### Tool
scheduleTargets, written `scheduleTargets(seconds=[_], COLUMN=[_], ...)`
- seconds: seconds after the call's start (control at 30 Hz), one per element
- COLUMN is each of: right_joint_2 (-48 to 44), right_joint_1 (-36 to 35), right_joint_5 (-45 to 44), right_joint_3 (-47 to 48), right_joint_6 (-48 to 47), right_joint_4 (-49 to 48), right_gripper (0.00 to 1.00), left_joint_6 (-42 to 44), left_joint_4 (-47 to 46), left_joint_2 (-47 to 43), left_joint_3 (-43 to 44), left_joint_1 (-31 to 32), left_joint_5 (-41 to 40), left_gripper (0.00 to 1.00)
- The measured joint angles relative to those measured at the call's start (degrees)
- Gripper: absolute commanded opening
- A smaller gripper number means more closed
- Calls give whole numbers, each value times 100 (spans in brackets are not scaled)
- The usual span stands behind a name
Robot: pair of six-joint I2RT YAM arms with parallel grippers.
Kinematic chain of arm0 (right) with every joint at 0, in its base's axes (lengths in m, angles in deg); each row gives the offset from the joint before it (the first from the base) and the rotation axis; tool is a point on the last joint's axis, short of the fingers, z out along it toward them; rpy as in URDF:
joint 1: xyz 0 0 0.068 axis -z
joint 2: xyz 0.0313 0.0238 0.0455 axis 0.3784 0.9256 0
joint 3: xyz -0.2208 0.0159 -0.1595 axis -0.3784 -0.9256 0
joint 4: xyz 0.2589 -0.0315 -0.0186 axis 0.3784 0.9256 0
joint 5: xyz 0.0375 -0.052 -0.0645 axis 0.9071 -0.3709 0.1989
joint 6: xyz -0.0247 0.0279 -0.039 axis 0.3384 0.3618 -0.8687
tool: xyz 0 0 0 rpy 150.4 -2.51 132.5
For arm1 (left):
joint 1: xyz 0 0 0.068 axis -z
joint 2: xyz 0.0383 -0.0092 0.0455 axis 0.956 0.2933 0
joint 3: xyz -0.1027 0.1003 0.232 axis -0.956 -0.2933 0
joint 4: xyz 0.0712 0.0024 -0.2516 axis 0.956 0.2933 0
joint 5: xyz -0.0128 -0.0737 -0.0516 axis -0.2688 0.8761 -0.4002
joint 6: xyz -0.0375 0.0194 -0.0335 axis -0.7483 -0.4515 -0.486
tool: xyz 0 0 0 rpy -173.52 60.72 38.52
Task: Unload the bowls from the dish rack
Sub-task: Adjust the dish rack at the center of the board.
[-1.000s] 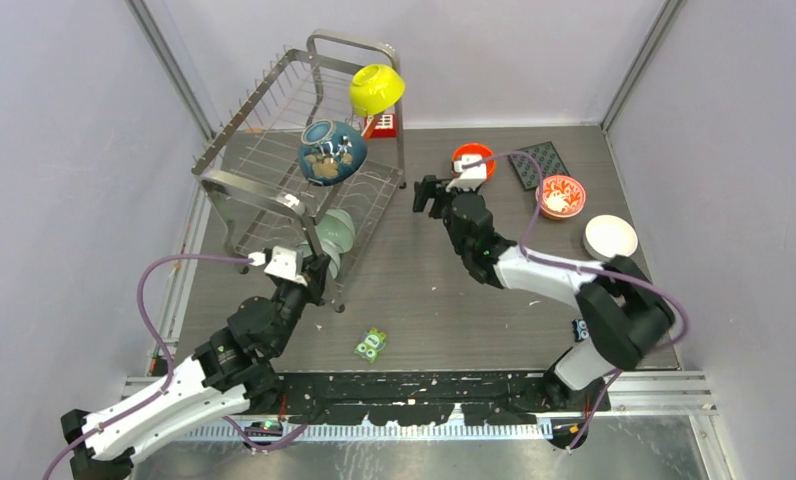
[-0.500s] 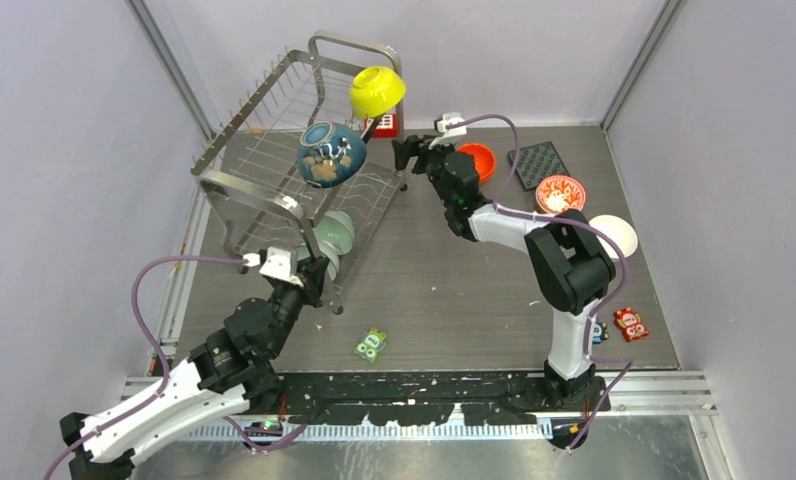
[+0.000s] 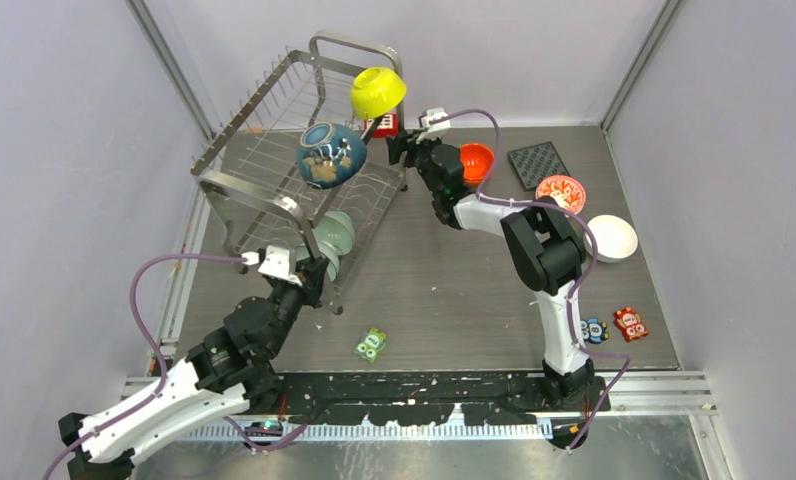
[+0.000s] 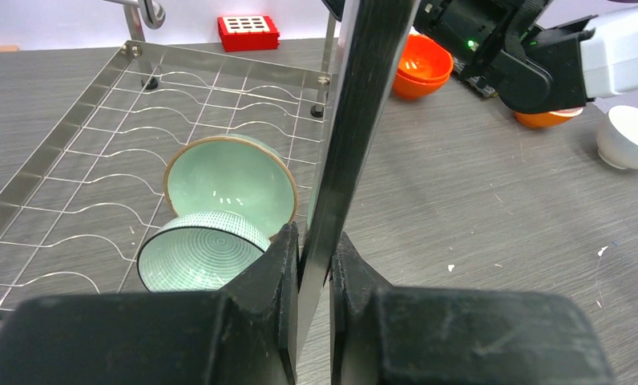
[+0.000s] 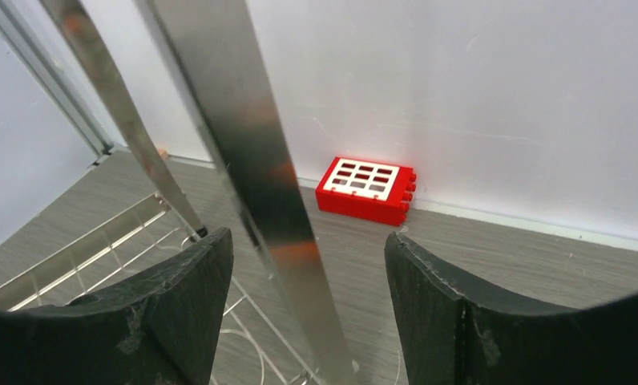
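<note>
The steel dish rack (image 3: 257, 200) stands at the back left. A yellow-green bowl (image 3: 377, 90) and a teal-blue bowl (image 3: 330, 153) sit on its upper tier. Two pale green bowls (image 3: 334, 235) lie on the lower tier; they also show in the left wrist view (image 4: 232, 180). An orange bowl (image 3: 476, 160), a flowered bowl (image 3: 560, 190) and a white bowl (image 3: 611, 237) stand on the table at the right. My left gripper (image 4: 314, 257) is shut on the rack's near leg (image 4: 356, 120). My right gripper (image 5: 308, 273) is open, its jaws on either side of the rack's far right leg (image 5: 252, 176).
A red-white block (image 5: 368, 188) lies by the back wall behind the rack. A dark square mat (image 3: 538, 162) is at the back right. Small toys lie near the front: a green one (image 3: 371, 345), a red one (image 3: 630, 323) and a blue one (image 3: 594, 328).
My right arm has swung left and back from the table's middle to the rack's far right leg, its open jaws now around that leg. The left gripper has stayed put.
</note>
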Motion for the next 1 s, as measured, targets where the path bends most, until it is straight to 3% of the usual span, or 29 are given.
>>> scheduleTargets(seconds=[0.13,0.43,0.63,1.0], right_joint_2=[210,251,203,-765], right_joint_1=[22,-15,-15,11], right_joint_5=[-15,-22,-46,-575], right_joint_3=[380,533,315,-1051], right_joint_6=[-94,-302,-400,-597], right_joint_4=[46,26,-238,-439], right_gripper=[60,23,16,13], left_joint_6=[-39,-109,-116,-146], left_joint_4=[94,168,245,376], left_joint_2=[-24,-35,-37,94], left_joint_3=[33,61,98,214], left_joint_1=[2,2,24,94], left_joint_5=[4,4,-44,-326], left_gripper=[0,0,0,0])
